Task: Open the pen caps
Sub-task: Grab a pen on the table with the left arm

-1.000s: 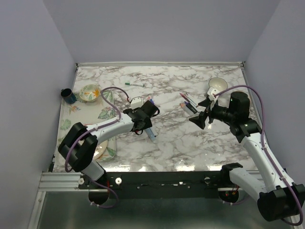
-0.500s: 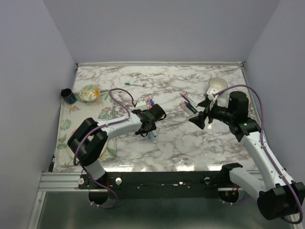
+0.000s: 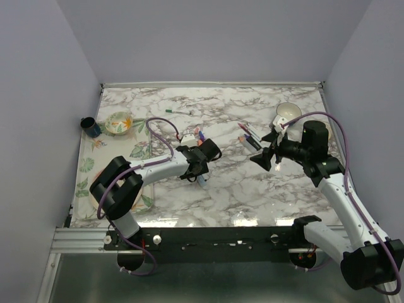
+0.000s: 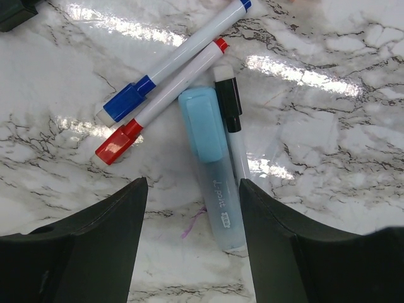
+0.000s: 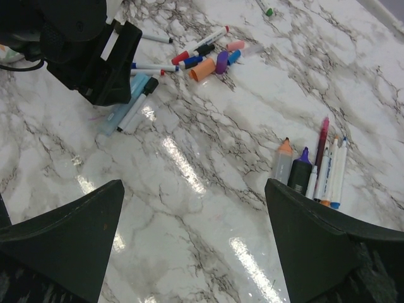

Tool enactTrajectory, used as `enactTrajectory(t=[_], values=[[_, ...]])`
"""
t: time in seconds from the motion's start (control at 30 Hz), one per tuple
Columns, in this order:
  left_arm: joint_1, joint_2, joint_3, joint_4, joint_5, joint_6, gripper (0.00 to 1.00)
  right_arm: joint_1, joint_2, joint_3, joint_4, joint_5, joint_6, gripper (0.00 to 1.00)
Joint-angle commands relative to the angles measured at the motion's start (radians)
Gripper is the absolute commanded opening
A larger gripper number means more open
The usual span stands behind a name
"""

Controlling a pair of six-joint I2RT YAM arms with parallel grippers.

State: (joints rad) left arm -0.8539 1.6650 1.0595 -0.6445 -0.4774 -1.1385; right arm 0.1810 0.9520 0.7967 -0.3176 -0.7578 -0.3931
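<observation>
Capped pens lie side by side on the marble in the left wrist view: one with a blue cap [image 4: 129, 101], one with a red cap [image 4: 117, 142], a light blue highlighter [image 4: 214, 170] and a thin pen with a black cap [image 4: 228, 101]. My left gripper [image 4: 192, 187] hangs open just above them, with the highlighter's tail between its fingers [image 4: 101, 240] and nothing held. Loose pen caps, orange [image 5: 202, 69], purple [image 5: 222, 62] and pink [image 5: 235, 45], lie beyond them. My right gripper [image 5: 194, 184] stands wide open over bare marble, beside several uncapped pens [image 5: 315, 167].
A white cup [image 3: 289, 112] stands at the back right. A green-tipped pen [image 3: 178, 112] lies at the back. A patterned bowl [image 3: 118, 122] and a dark cup [image 3: 90, 127] stand at the far left by a leaf-print mat [image 3: 85, 165].
My left arm has swung to the right over the capped pens and its jaws have widened slightly. The right arm has hardly moved.
</observation>
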Motion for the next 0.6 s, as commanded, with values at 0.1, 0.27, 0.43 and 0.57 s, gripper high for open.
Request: enactTrajectory(t=[0.1, 0.27, 0.43, 0.57], values=[[-0.013, 0.022, 0.022, 0.012, -0.004, -0.017, 0.69, -0.005, 0.007, 0.021, -0.028, -0.025, -0.012, 1.0], [-0.016, 0.027, 0.023, 0.014, 0.0, -0.017, 0.69, -0.005, 0.007, 0.021, -0.028, -0.025, -0.01, 1.0], [-0.019, 0.035, 0.033, 0.014, 0.006, -0.01, 0.69, -0.005, 0.007, 0.019, -0.029, -0.025, -0.012, 1.0], [-0.02, 0.05, 0.046, 0.008, 0.008, -0.001, 0.69, -0.005, 0.005, 0.021, -0.029, -0.025, -0.015, 1.0]])
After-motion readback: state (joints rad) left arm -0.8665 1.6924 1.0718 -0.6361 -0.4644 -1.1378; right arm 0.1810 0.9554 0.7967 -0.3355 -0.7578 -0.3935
